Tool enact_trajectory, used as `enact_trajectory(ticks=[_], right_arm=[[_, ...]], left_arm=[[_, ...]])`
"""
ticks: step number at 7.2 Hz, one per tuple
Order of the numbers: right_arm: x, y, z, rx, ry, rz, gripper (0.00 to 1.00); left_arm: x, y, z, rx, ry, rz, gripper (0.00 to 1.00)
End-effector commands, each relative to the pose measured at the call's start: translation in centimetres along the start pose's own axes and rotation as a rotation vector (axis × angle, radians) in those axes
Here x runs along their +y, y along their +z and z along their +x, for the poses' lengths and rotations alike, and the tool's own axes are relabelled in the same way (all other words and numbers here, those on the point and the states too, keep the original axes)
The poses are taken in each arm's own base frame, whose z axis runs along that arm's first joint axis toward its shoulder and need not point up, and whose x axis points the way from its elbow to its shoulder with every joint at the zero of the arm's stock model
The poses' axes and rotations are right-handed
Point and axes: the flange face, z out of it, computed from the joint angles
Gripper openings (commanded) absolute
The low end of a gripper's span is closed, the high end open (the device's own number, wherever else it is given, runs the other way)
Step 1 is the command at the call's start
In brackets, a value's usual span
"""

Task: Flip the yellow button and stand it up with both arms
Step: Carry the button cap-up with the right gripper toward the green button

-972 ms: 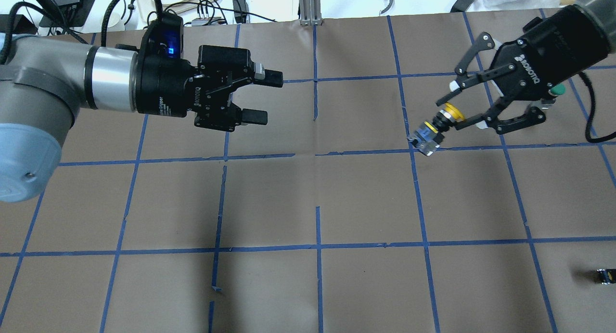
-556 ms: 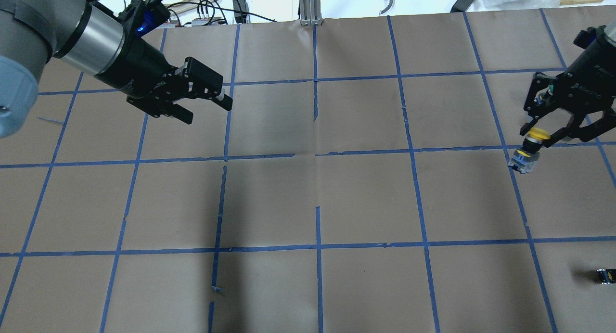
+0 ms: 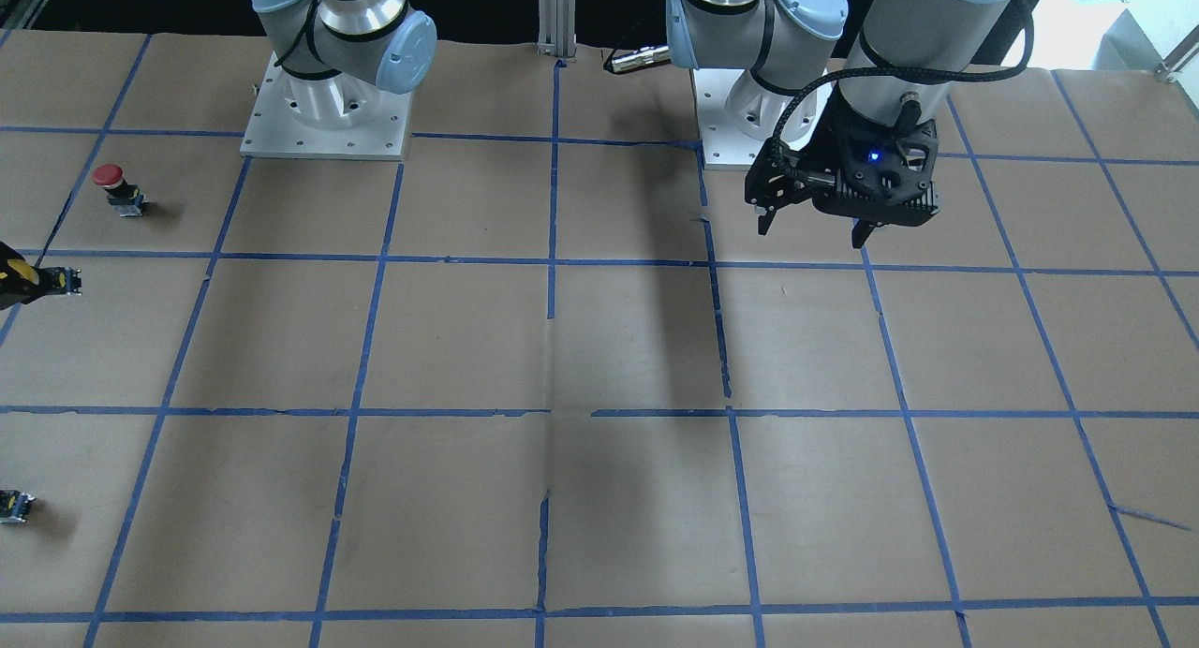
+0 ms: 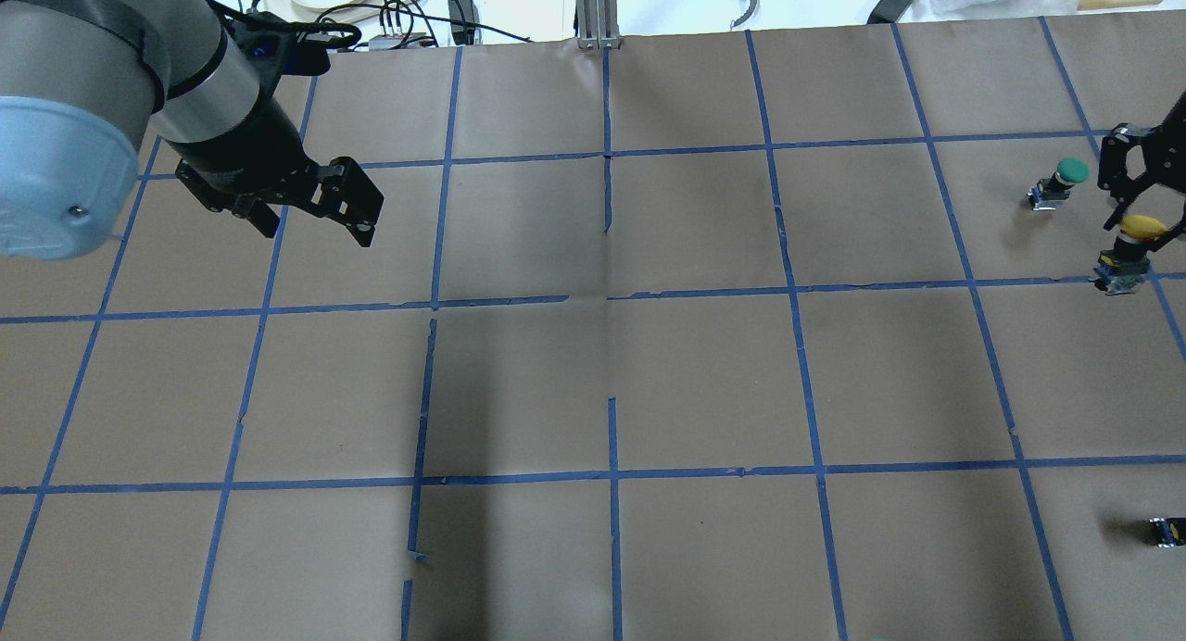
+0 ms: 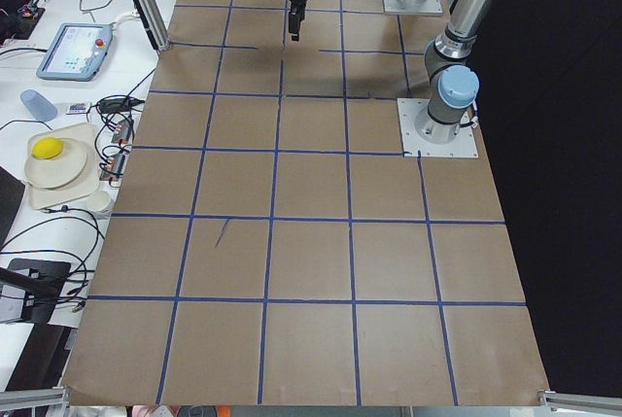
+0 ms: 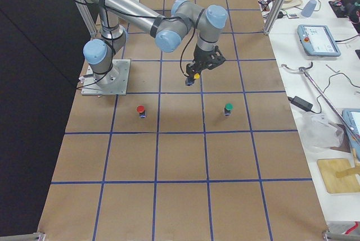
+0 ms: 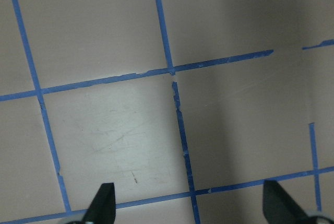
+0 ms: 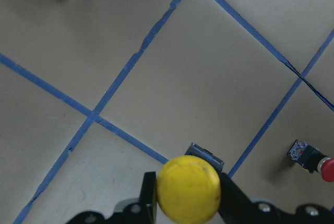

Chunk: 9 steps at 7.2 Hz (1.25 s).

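Observation:
The yellow button hangs cap up, contact base down, at the table's far right edge. My right gripper is shut on it just under the cap. In the right wrist view the yellow cap sits between the black fingers. Its base is clear of the paper. It also shows in the exterior right view. My left gripper is open and empty, pointing down above the far left of the table. Its fingertips show wide apart over bare paper.
A green-capped button stands just left of the right gripper. A red-capped button stands nearer the robot's base. The red button's black base shows at the near right. Brown paper with a blue tape grid covers the table.
The right gripper has carried the yellow button from mid-right to the far right edge and turned it from tilted to cap up. The left arm has drawn back to the left and now points down.

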Motion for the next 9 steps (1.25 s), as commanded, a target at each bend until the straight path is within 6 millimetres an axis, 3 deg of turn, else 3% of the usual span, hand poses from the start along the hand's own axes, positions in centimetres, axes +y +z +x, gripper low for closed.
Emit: enact_trajectory(ticks=[1, 3, 6, 7, 9], right_arm=[[-0.9, 3.4, 2.0, -0.018, 0.100, 0.014, 0.04], [-0.8, 4.2, 2.6, -0.180, 0.179, 0.111, 0.01], [-2.1, 8.7, 6.7, -0.193, 0.279, 0.097, 0.01], [-1.3, 10.4, 6.8, -0.201, 0.292, 0.115, 0.02], [-0.7, 11.9, 7.2, -0.231, 0.360, 0.159, 0.03]], left_arm=[[0.2, 0.1, 0.2, -0.015, -0.081, -0.007, 1.00], [0.4, 0.3, 0.3, -0.013, -0.109, -0.014, 1.00], [1.1, -2.3, 1.1, -0.004, -0.106, 0.025, 1.00], [0.7, -2.6, 1.1, 0.001, -0.105, 0.021, 1.00], [0.4, -2.0, 0.4, 0.004, -0.111, 0.019, 1.00]])
